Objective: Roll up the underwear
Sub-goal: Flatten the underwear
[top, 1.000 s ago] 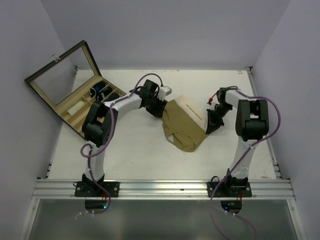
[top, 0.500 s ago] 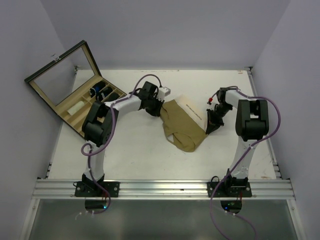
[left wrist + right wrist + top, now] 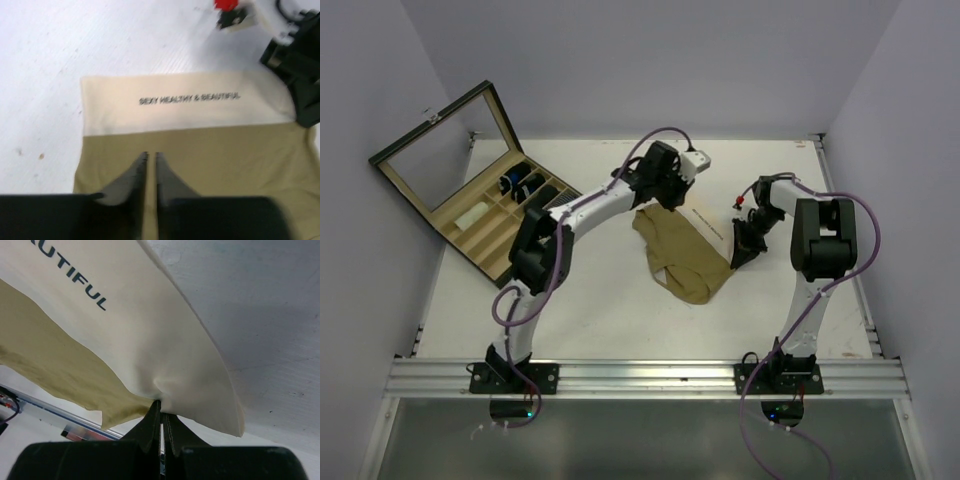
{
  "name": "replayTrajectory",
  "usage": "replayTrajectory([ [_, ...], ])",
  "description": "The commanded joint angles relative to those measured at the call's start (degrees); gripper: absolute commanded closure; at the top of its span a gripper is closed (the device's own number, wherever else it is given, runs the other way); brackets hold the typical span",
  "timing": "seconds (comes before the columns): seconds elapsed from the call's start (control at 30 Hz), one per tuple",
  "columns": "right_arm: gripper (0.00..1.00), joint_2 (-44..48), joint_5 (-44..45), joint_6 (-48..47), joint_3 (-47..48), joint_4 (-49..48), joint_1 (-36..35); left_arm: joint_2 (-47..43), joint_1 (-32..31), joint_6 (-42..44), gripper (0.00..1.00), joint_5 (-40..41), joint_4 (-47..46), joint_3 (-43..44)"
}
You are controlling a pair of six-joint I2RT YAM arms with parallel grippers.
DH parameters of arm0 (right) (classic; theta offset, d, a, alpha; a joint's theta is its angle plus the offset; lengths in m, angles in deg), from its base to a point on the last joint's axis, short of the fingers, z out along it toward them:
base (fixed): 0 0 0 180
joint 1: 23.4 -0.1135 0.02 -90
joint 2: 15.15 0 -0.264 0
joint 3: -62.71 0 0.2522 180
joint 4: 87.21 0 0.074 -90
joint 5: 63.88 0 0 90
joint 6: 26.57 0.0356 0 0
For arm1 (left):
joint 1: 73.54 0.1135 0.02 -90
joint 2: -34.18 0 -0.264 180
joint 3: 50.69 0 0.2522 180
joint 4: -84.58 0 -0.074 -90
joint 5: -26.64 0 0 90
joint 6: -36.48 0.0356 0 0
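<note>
The olive underwear [image 3: 685,258] lies crumpled in the middle of the table, its cream waistband [image 3: 185,115] printed with dark letters. My left gripper [image 3: 667,196] hovers over its far left part. In the left wrist view its fingers [image 3: 151,154] are shut above the olive cloth [image 3: 235,155], and no fold shows pinched between them. My right gripper [image 3: 740,255] is low at the underwear's right end. In the right wrist view it [image 3: 161,412] is shut on a puckered edge of the waistband [image 3: 165,340], and the olive fabric [image 3: 55,355] hangs to the left.
An open wooden organiser box [image 3: 470,235] with a glass lid [image 3: 445,150] stands at the back left, with dark rolled items [image 3: 520,184] in its compartments. The right arm's black wrist with a red part [image 3: 227,5] sits just past the waistband. Walls close in the table.
My left gripper has shut and swung from the underwear's left edge to the right and farther back. The underwear's left edge has shifted slightly. The right arm has held still.
</note>
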Motion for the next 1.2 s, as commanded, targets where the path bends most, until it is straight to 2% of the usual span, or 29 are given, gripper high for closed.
replayTrajectory([
  [0.0,1.0,-0.18,-0.43,-0.9,1.0,0.06,0.14,4.39,-1.86,-0.12,0.77,1.91,6.14,7.29],
  [0.03,1.0,-0.09,-0.43,-0.9,1.09,0.06,0.05,2.21,-1.25,-0.31,0.68,2.18,6.76,5.72],
  [0.1,1.0,-0.35,-0.6,-0.91,1.7,0.5,0.05,-2.71,-0.46,0.91,0.55,1.49,4.4,-5.14],
  [0.13,1.0,-0.53,-0.69,-0.9,1.79,0.59,0.05,-8.22,0.5,1.96,0.52,0.35,3.09,-9.19],
  [0.2,1.0,-0.36,-0.61,-0.99,1.53,0.42,0.14,-13.17,1.56,5.3,0.44,-2.47,2.28,-19.36],
  [0.3,1.0,0.26,-0.96,-0.9,0.31,-0.37,0.14,-19.77,5.25,7.77,0.43,-11.24,4.48,-27.39],
  [0.33,1.0,0.44,-0.87,-0.9,0.04,-0.72,0.14,-21.7,6.91,11.0,0.43,-14.31,5.87,-29.17],
  [0.53,1.0,0.53,-0.34,-0.9,-1.28,-1.17,0.05,-27.08,6.67,19.64,0.44,-18.21,-0.42,-40.68],
  [0.63,1.0,0.53,-0.43,-0.9,-0.84,-0.9,0.14,-24.63,5.0,18.51,0.44,-15.85,-3.94,-40.18],
  [0.83,1.0,0.35,-0.52,-0.9,-0.14,-0.64,0.14,-17.95,4.73,8.05,0.43,-12.94,-11.06,-36.57],
  [1.1,1.0,0.61,-0.61,-0.9,-1.19,-1.25,0.14,-15.21,4.64,1.19,0.43,-16.71,-18.09,-36.65],
  [1.17,1.0,0.61,-0.61,-0.9,-1.19,-1.34,0.05,-14.95,4.73,1.1,0.48,-17.59,-18.98,-36.92],
])
